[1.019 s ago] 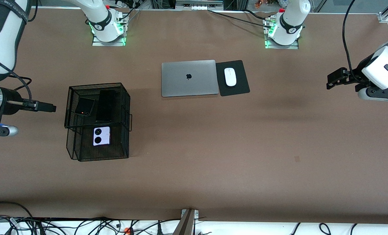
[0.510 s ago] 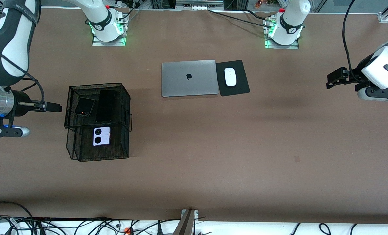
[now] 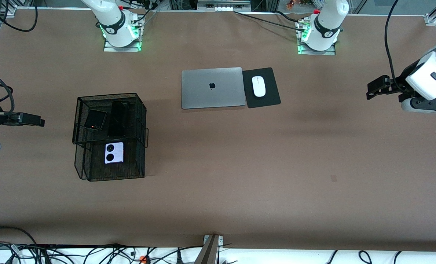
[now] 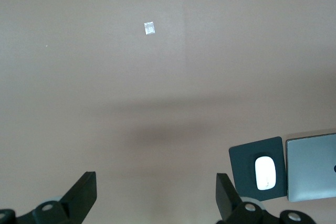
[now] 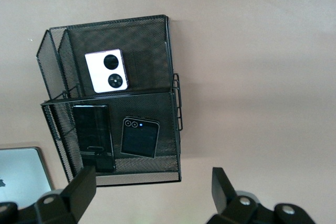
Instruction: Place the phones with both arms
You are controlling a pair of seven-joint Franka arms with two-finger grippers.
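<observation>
A black mesh two-tier organizer (image 3: pixel 141 129) holds all three phones. The squarish black folded phone (image 3: pixel 95 120) and the long slim black slab (image 3: pixel 118 118) lie on its upper tier. The lilac-white phone (image 3: pixel 114 152) with two black lenses lies on the lower tier, nearer the front camera. My right gripper (image 3: pixel 34 120) is open and empty over bare table beside the organizer, toward the right arm's end. In the right wrist view the gripper (image 5: pixel 152 192) frames the organizer (image 5: pixel 173 93), the lilac-white phone (image 5: pixel 106 71), the slab (image 5: pixel 93 132) and the folded phone (image 5: pixel 138 136). My left gripper (image 3: pixel 373 90) waits open and empty over bare table at the left arm's end.
A closed grey laptop (image 3: pixel 212 87) lies mid-table near the bases, with a white mouse (image 3: pixel 258 86) on a black pad (image 3: pixel 269 96) beside it. They also show in the left wrist view: mouse (image 4: pixel 265 172), laptop (image 4: pixel 312 166). Cables hang along the table's front edge.
My right gripper first moved closer to the organizer, then pulled back toward the right arm's end of the table. The left arm and the phones have not moved.
</observation>
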